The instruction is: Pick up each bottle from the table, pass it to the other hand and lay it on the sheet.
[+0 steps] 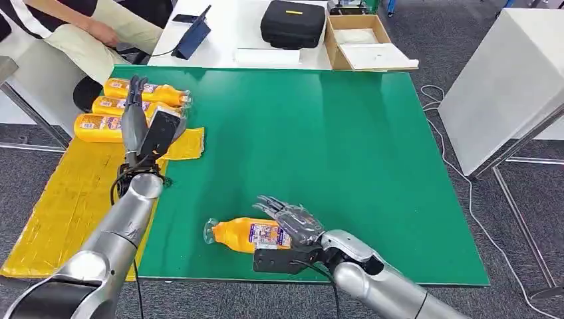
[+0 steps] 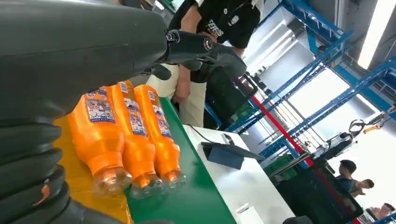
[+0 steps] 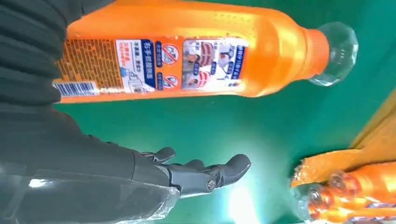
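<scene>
A: Start at the left edge. What's there?

B: The yellow sheet (image 1: 66, 199) hangs over the left edge of the green table (image 1: 346, 153). Three orange bottles (image 1: 110, 106) lie side by side on it near the far-left corner. The left hand (image 1: 136, 123) hovers well above them, fingers straight and apart, holding nothing.

A: And further right?

B: One more bottle (image 1: 247, 234) lies on its side near the front edge, clear cap pointing toward the sheet. That makes four bottles, one sheet. The right hand (image 1: 292, 222) sits at its label end, fingers spread; the right wrist view shows the fingers (image 3: 219, 172) stretched out beside the bottle with green table between, so I'd say nothing is gripped yet, though I cannot tell whether the thumb touches.

A: What could go wrong?

B: The bottle is round and lies close to the front edge. A glancing touch from the fingers could roll it off. And a grip taken at the base end could let the heavier body tip during the handover. A person (image 1: 80, 26) sits near the far-left corner, close to the left arm's sweep
</scene>
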Robot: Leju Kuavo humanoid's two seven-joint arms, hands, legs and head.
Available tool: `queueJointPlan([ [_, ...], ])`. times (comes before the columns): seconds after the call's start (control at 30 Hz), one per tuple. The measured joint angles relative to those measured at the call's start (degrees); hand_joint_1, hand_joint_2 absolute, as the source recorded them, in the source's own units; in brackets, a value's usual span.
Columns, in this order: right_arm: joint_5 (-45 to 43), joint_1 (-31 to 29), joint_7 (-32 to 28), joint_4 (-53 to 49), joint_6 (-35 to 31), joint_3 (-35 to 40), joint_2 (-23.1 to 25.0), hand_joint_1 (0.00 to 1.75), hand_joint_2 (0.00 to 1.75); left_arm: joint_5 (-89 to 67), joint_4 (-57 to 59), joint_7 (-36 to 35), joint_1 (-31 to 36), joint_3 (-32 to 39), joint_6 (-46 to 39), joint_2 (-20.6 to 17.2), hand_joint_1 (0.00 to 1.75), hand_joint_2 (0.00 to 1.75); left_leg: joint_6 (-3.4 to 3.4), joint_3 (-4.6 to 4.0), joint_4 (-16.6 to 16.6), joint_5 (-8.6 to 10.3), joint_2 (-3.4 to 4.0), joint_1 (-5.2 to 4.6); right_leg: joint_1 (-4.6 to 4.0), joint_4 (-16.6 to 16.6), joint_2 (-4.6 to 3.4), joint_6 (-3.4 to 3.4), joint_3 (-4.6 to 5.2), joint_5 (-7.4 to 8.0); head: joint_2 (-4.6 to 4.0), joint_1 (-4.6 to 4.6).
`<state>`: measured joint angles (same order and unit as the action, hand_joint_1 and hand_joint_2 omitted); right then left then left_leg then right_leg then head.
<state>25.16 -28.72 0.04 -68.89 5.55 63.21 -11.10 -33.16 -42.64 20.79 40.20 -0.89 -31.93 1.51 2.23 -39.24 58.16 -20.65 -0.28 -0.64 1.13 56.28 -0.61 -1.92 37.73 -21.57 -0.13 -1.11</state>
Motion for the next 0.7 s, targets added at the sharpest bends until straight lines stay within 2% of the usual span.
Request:
queueJointPlan([
  [0.7, 2.93, 1.84, 1.57, 1.97, -1.03, -0.48, -0.42, 0.00, 1.75, -0.22, 0.00, -0.74, 0.08, 0.00, 0.22, 0.57, 0.00, 1.75, 0.00, 0.00, 0.00, 0.00, 0.00, 0.00, 0.00, 0.00, 0.00, 0.00, 0.00, 0.00, 0.00, 0.00],
])
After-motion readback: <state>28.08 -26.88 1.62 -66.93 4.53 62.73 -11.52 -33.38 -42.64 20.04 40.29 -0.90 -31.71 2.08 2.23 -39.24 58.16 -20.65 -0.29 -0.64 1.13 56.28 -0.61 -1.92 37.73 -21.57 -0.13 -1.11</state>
